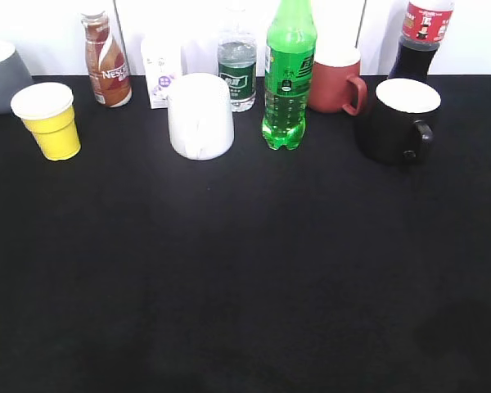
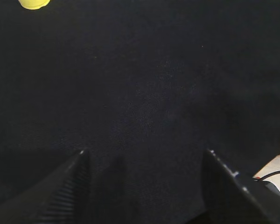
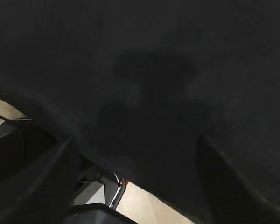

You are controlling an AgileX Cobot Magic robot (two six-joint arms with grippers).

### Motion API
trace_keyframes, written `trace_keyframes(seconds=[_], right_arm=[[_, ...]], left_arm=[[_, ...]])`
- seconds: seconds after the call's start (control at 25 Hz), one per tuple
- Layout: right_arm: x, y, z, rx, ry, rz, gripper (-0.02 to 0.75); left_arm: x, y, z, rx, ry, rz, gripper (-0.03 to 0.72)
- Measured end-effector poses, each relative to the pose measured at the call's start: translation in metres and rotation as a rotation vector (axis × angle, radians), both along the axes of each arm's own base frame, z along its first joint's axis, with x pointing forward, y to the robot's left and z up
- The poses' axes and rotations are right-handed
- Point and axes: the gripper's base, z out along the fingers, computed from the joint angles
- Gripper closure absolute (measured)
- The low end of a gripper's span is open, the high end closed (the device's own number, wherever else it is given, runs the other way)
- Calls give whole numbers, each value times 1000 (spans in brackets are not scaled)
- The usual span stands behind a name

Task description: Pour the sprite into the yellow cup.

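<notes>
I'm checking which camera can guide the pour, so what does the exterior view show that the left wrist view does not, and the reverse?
Only the exterior view shows the sprite, the white mug, the other bottles and mugs, and the yellow cup's whole shape. Only the left wrist view shows the left tool, open over bare cloth. Both share the black tablecloth and the yellow cup, just a sliver at the wrist view's top edge.

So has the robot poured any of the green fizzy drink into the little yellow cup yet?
Not yet; nothing looks done. The tall green plastic Sprite bottle stands upright at the back of the black table, apart from the small yellow paper cup. Its cap is out of frame. Nothing is in hand: the left pincer and right pincer are both open over bare cloth. Still left: grab the bottle, carry it over, pour.
</notes>
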Motion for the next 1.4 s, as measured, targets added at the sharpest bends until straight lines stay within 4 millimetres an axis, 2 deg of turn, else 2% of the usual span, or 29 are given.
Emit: trace_keyframes(seconds=[0.08, 0.28, 0.56, 0.64, 0.76, 0.88, 1.0, 1.08, 1.2, 1.4], right_arm=[[0, 0, 0, 3, 2, 0, 150], [0, 0, 0, 3, 2, -1, 150], [0, 0, 0, 4, 3, -4, 150], [2, -3, 0, 21, 12, -75, 150], [6, -19, 1, 31, -2, -334, 150], [-15, -35, 10, 85, -162, -555, 150], [-44, -37, 15, 140, -336, -586, 150], [-54, -38, 15, 161, -400, -582, 150], [-62, -37, 15, 172, -453, -623, 150], [-62, -37, 14, 171, -453, -630, 150]], left_arm=[[0, 0, 0, 0, 0, 0, 107], [0, 0, 0, 0, 0, 0, 106], [0, 0, 0, 0, 0, 0, 194], [-1, 2, 0, -4, -9, 43, 239], [1, 9, 1, -6, -20, 235, 279], [-8, 14, 3, -22, -84, 369, 316], [-26, 16, 4, -44, -193, 430, 365], [-35, 16, 4, -55, -246, 437, 387], [-41, 16, 4, -65, -285, 436, 408], [-40, 16, 3, -65, -284, 436, 432]])
